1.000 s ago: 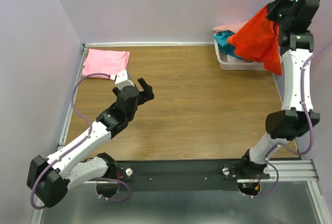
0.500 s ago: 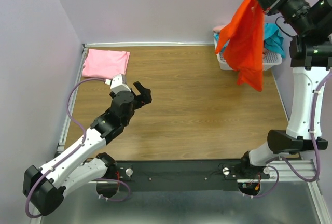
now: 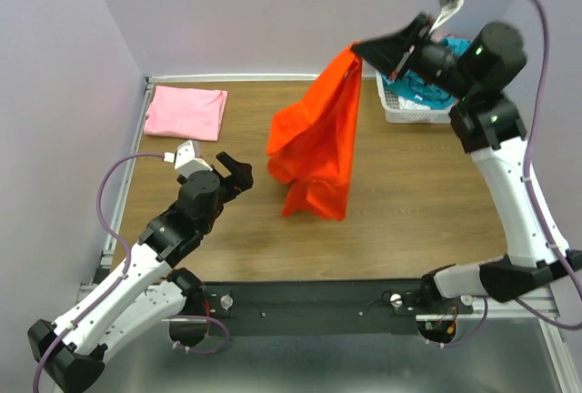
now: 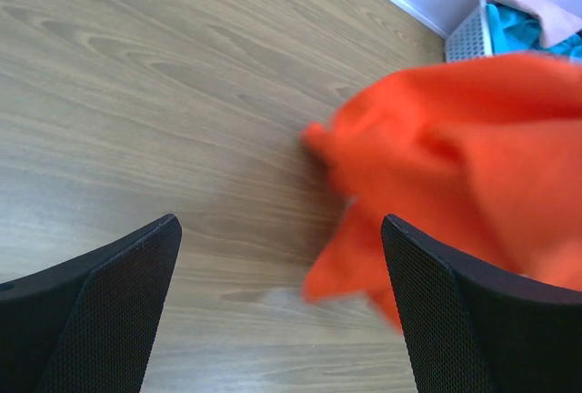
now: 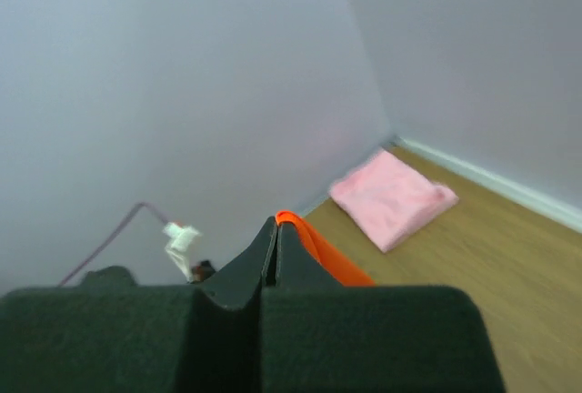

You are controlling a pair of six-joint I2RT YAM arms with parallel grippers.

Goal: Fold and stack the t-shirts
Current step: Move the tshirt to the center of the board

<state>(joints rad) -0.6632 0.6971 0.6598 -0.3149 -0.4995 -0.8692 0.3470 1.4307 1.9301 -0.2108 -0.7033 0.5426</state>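
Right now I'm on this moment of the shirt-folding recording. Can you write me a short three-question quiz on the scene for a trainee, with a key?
1. True or false: the right gripper is shut on the orange t-shirt, which hangs from it above the table.
2. Where does the folded pink t-shirt lie? A: at the near right corner of the table. B: at the far left corner of the table. C: in the middle of the table.
3. Fill in the missing word: the left gripper holds nothing and its jaws stand ____.

Key: 1 true; 2 B; 3 open.
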